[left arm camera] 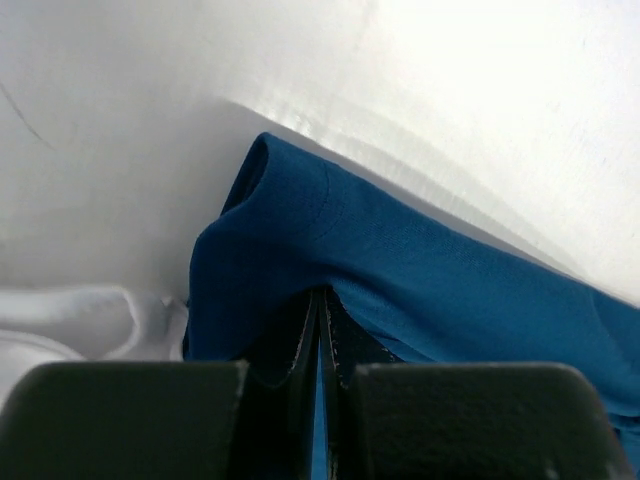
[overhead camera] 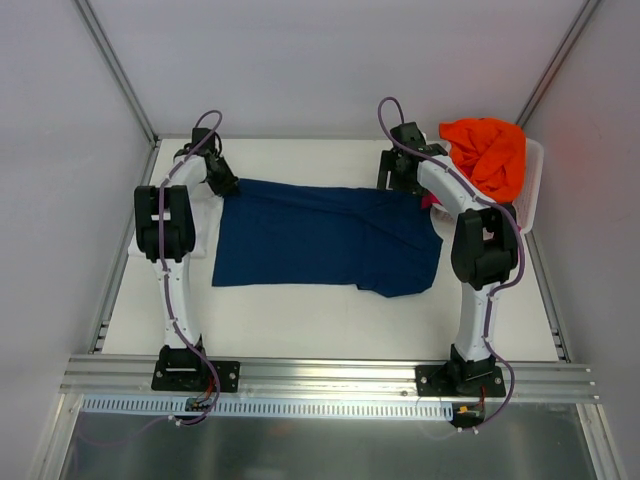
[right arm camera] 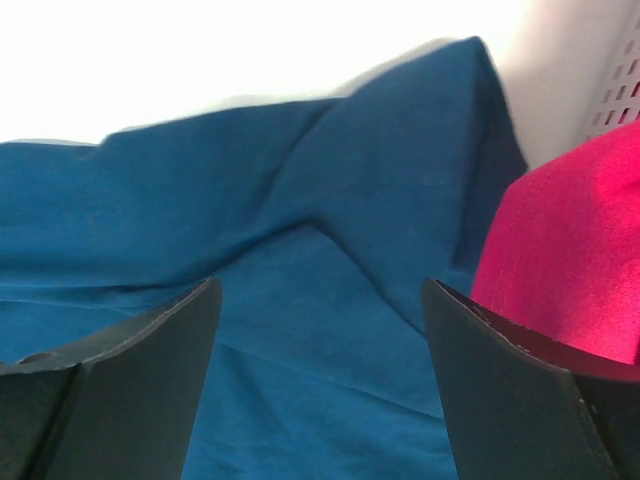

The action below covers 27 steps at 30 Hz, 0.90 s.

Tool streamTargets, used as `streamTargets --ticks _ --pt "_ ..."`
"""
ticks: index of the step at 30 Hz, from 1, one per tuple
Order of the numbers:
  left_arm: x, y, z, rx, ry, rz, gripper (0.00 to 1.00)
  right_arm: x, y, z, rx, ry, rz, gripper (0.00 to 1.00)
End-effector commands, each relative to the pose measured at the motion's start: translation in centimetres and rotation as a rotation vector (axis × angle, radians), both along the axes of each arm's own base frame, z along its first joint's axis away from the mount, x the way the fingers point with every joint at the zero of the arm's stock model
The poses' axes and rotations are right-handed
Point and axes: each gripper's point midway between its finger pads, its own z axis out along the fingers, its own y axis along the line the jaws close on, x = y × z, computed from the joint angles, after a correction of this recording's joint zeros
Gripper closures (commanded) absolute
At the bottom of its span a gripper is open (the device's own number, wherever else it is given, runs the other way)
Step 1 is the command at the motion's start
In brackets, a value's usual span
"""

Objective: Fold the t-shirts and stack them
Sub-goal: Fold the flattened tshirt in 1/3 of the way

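A navy blue t-shirt (overhead camera: 320, 238) lies spread across the middle of the table. My left gripper (overhead camera: 222, 183) is shut on its far left corner, with blue cloth (left arm camera: 420, 270) pinched between the jaws. My right gripper (overhead camera: 398, 180) is open just above the shirt's far right corner (right arm camera: 300, 260). A white t-shirt (overhead camera: 200, 232) lies under the left arm; a bit shows in the left wrist view (left arm camera: 60, 320). An orange t-shirt (overhead camera: 488, 150) is heaped on the basket. A magenta-pink t-shirt (right arm camera: 570, 250) lies right of the right gripper.
A white slatted basket (overhead camera: 532, 190) stands at the far right of the table, its wall showing in the right wrist view (right arm camera: 620, 85). Grey enclosure walls surround the table. An aluminium rail (overhead camera: 320, 375) runs along the near edge.
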Motion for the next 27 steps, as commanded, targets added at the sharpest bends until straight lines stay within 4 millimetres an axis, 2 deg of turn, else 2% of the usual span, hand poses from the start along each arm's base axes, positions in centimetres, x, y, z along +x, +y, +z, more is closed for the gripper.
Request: streamTargets --ticks 1,11,13,14,16,17,19,20,21,22,23,24,25,27 --pt "0.2 2.0 -0.9 -0.008 0.033 0.029 1.0 0.1 -0.3 0.5 -0.032 -0.01 0.001 0.15" --pt "0.8 2.6 -0.7 -0.038 0.029 0.049 1.0 -0.2 -1.1 -0.3 -0.068 0.015 -0.019 0.15" --pt "0.7 2.3 -0.2 -0.049 0.023 0.045 1.0 0.5 -0.7 -0.2 -0.061 -0.001 -0.02 0.15" --pt "0.7 2.4 -0.2 -0.048 0.024 0.047 1.0 0.9 -0.5 -0.7 -0.059 0.004 -0.02 0.15" --pt "0.7 2.3 0.2 -0.042 0.015 0.042 1.0 2.2 0.5 0.2 -0.023 -0.017 -0.006 0.17" --pt "0.8 2.3 0.3 -0.041 0.014 0.04 1.0 2.7 0.7 0.2 -0.011 -0.02 -0.005 0.2" --pt "0.8 2.4 0.5 -0.037 0.009 0.039 1.0 3.7 1.4 0.4 0.013 -0.037 -0.003 0.38" --pt "0.7 2.4 0.5 -0.036 0.009 0.039 1.0 4.0 1.5 0.6 0.014 -0.045 -0.006 0.5" --pt "0.7 2.4 0.6 -0.036 0.007 0.039 1.0 4.5 1.5 0.5 0.01 -0.047 -0.01 0.72" --pt "0.7 2.3 0.6 -0.038 0.007 0.038 1.0 4.8 1.2 0.4 -0.006 -0.045 -0.029 0.76" --pt "0.7 2.3 0.7 -0.042 0.007 0.036 1.0 4.4 0.7 0.0 -0.019 -0.011 -0.036 0.76" --pt "0.7 2.2 0.6 -0.043 0.008 0.035 1.0 4.5 0.6 -1.2 -0.026 0.013 -0.043 0.73" --pt "0.7 2.2 0.6 -0.045 0.008 0.035 1.0 4.9 0.5 -1.1 -0.022 0.011 -0.048 0.72" --pt "0.6 2.2 0.3 -0.046 0.016 0.034 1.0 4.8 0.3 -2.5 -0.035 0.041 -0.051 0.72"
